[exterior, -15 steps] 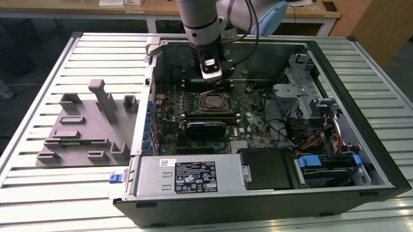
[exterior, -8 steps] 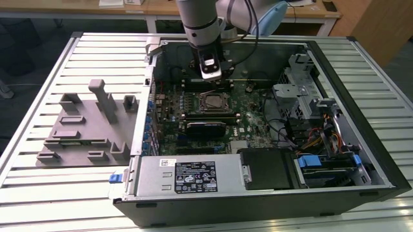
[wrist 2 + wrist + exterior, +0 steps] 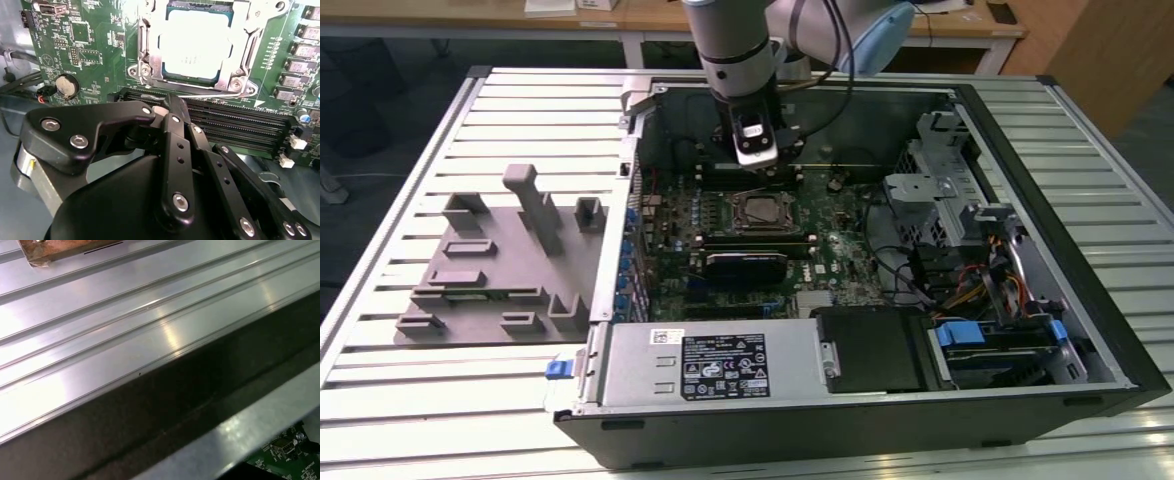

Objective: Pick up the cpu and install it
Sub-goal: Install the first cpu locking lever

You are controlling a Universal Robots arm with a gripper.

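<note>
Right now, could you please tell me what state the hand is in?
Hand: shut, holding nothing, above the motherboard; the cpu sits in its socket.

arm: grey cylindrical segments, pale blue joint cap at its 3 o'clock, black cable alongside
gripper: matte black linkage bars, silver round-head screws at pivots
wrist housing: silver ring, small yellow mark

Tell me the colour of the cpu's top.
Shiny silver metal cpu top, clearest in the second wrist view.
</note>
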